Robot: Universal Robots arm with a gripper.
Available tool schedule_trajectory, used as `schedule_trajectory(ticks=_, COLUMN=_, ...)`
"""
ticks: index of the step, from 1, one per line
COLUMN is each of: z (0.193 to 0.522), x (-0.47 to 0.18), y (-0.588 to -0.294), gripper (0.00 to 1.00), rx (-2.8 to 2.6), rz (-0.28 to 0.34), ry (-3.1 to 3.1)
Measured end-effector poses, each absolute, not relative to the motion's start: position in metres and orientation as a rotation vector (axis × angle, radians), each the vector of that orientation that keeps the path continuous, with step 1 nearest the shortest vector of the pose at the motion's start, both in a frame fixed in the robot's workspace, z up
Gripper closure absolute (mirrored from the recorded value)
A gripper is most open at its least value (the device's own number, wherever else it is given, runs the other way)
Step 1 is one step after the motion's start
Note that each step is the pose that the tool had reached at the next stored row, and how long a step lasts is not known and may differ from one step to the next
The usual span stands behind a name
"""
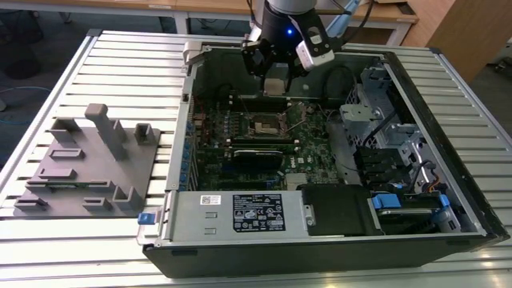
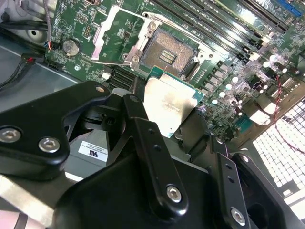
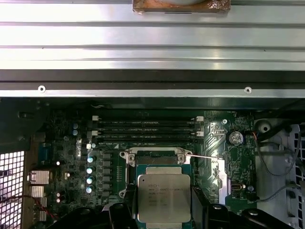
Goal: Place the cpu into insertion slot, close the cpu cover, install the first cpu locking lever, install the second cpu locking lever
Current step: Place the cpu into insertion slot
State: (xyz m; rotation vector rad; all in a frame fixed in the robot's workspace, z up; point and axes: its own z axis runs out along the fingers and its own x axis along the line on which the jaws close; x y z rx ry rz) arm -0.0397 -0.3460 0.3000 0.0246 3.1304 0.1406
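The small, flat, square cpu (image 3: 163, 198) with its dull silver-grey metal top looks light and rigid but fragile. Its smooth lid is probably slippery and its underside easily damaged, so the thin opposite edges are the place to grip. The black two-fingered gripper (image 1: 274, 87) takes it so, jaws drawn in to the chip's width and black fingers (image 3: 201, 210) pressing two sides. The chip hangs over the green circuit board (image 3: 62, 124), clear of the square dark insertion slot (image 2: 169, 55) with its silvery rim, beside which the thin silvery hinged cpu cover (image 2: 103, 36) lies swung open
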Motion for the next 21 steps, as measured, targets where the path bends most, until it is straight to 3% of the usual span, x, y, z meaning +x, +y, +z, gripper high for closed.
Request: schedule_trajectory(ticks=21, z=0.2910, x=-0.0406, y=-0.3460, gripper=0.46, rx=0.025, rz=0.141, ry=3.130)
